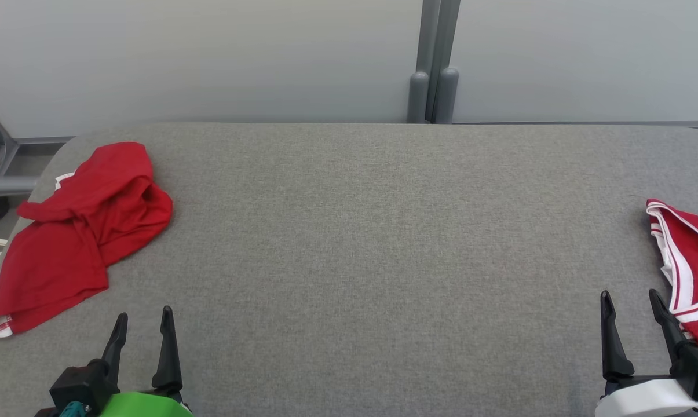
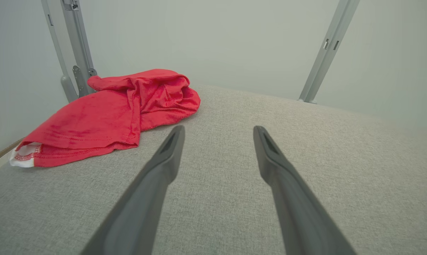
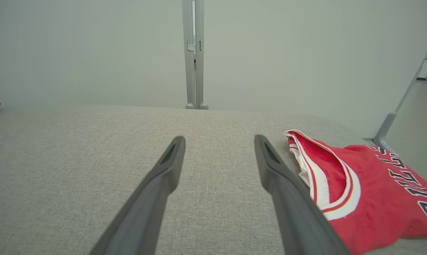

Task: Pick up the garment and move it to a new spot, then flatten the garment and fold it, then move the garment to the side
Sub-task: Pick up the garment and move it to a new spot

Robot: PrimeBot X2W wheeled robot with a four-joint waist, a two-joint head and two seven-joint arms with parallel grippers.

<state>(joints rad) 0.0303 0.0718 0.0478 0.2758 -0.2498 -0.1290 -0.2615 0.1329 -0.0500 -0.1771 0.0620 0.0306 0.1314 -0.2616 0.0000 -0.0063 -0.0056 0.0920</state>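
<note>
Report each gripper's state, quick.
Left gripper: open, holding nothing.
Right gripper: open, holding nothing.

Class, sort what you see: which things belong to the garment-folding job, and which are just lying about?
Job, probably:
crumpled red garment
left gripper, open
right gripper, open

Lying about:
lettered red jersey, at the right end of the grey table
grey posts behind
</note>
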